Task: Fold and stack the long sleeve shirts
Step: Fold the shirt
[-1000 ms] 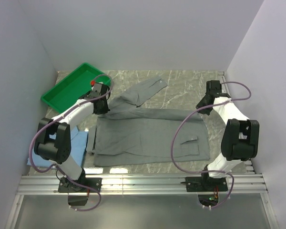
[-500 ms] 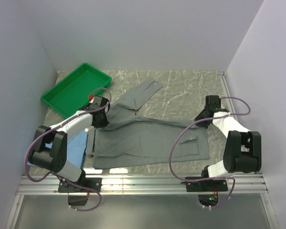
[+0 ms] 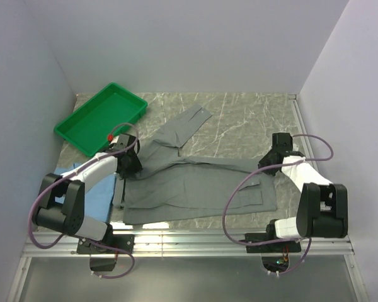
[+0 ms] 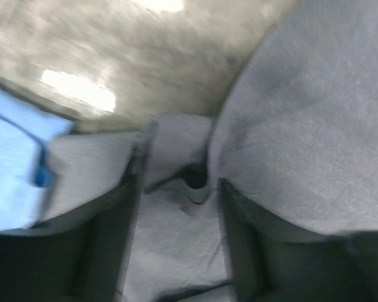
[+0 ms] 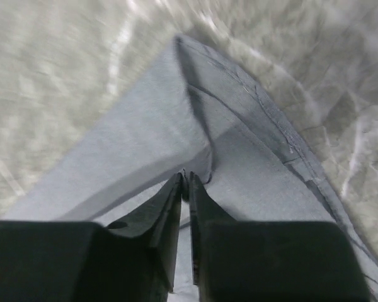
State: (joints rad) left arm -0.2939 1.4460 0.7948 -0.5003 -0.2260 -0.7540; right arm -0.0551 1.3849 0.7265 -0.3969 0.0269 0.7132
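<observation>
Left gripper point(image 4: 176, 173): wide, grey shirt point(image 3: 195, 185) between | right gripper point(image 5: 184, 179): near-closed, hold unclear | risk: snagged cloth may pull fold open

Two dark fingers point(image 5: 167, 214) of the right gripper point(image 5: 184, 177) rise from the bottom edge, almost together, with a thin slit between them. Just ahead of their tips a grey shirt point(image 5: 176, 107) narrows to a folded corner. Blurred marbled table point(image 5: 63, 63) lies on both sides. Whether they pinch cloth is unclear.
</observation>
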